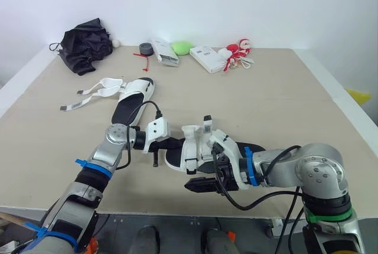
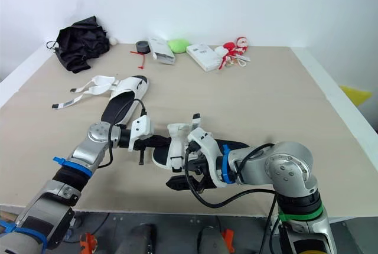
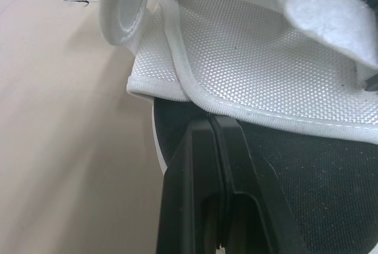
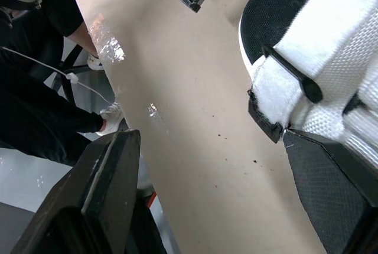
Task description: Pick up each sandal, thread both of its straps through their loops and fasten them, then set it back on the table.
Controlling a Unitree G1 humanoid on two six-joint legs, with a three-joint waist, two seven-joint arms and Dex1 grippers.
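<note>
The sandal [image 1: 190,149] is seen at the near edge of the table [image 1: 283,100]. The left gripper [image 3: 215,125] is pressed together on its insole and the right gripper [image 4: 209,137] is spread beside its strap [image 4: 331,47]. With nothing pinched, the strap could be missed and the sandal pushed off.

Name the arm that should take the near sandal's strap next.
Right. The right gripper is open, with its fingers beside the white strap end of the near sandal. The left gripper is shut, its tips at the sole edge, likely steadying it.
</note>
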